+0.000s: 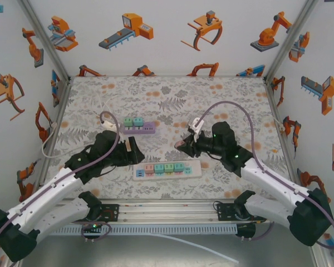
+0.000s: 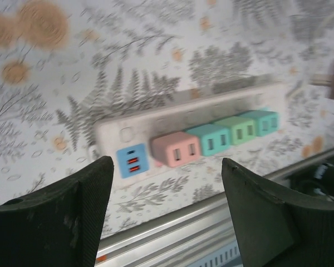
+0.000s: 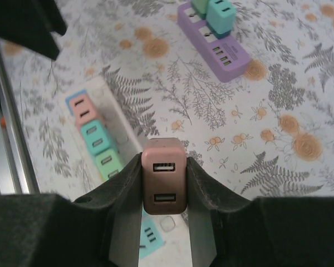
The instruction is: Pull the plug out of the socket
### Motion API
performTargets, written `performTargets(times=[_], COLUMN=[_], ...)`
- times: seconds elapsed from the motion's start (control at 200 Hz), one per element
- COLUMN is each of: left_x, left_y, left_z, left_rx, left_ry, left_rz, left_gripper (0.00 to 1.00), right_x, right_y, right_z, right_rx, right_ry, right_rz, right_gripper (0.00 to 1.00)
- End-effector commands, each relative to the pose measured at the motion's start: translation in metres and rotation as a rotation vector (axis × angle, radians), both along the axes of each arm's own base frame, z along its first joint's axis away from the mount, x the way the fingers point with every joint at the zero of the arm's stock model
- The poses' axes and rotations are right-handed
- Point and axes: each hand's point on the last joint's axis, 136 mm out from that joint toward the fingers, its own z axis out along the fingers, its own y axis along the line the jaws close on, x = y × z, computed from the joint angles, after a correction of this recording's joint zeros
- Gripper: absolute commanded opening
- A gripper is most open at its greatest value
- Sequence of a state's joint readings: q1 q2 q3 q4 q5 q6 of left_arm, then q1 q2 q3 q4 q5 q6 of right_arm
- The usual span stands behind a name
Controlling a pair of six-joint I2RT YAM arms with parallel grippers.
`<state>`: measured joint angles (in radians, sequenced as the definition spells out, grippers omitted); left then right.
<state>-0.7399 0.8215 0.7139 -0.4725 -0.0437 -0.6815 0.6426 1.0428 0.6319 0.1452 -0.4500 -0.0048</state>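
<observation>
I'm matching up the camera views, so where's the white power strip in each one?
Top external: white power strip low centre.
Left wrist: strip across the centre.
Right wrist: strip at left, beyond the brown plug.
Shared landmark: its pink plug.

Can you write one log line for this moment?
right tool: shut on plug, held in air | left tool: open, near white strip | plug: off white strip

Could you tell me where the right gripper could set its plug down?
Bare: the table band behind the purple power strip, and the patch behind the right gripper, holding the plug, and the right arm. Crowded: the middle, with the left gripper and the white power strip.
</observation>
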Motion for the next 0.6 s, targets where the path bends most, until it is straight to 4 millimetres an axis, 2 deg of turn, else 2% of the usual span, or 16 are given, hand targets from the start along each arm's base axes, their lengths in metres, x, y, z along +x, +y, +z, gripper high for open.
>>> performTargets(times=[0.0, 0.1, 0.195, 0.285, 0.391, 0.446, 0.591], left_x=[-0.008, -0.017, -0.025, -0.028, -0.03, -0.031, -0.031], left_y=[-0.03, -0.048, -0.06, -0.068, -0.072, -0.073, -0.073], left_z=[0.049, 0.071, 0.084, 0.089, 0.088, 0.086, 0.081], left_rx=[-0.103, -0.162, -0.189, -0.189, -0.182, -0.177, -0.161], left_ry=[-0.129, -0.171, -0.192, -0.198, -0.196, -0.195, -0.192], left_rz=[-0.191, -0.311, -0.392, -0.433, -0.454, -0.459, -0.457], left_gripper=[0.74, 0.77, 0.83, 0.92, 1.0, 0.97, 0.97], right_x=[0.044, 0.071, 0.091, 0.098, 0.102, 0.102, 0.103], right_y=[-0.008, -0.029, -0.058, -0.081, -0.096, -0.1, -0.105], right_z=[0.025, 0.005, -0.036, -0.075, -0.107, -0.121, -0.151], right_rx=[0.234, 0.344, 0.409, 0.443, 0.465, 0.44, 0.396], right_ry=[0.243, 0.474, 0.709, 0.87, 0.946, 0.961, 0.998], right_rz=[-0.242, -0.424, -0.615, -0.733, -0.797, -0.821, -0.864], right_gripper=[0.18, 0.16, 0.16, 0.16, 0.17, 0.17, 0.19])
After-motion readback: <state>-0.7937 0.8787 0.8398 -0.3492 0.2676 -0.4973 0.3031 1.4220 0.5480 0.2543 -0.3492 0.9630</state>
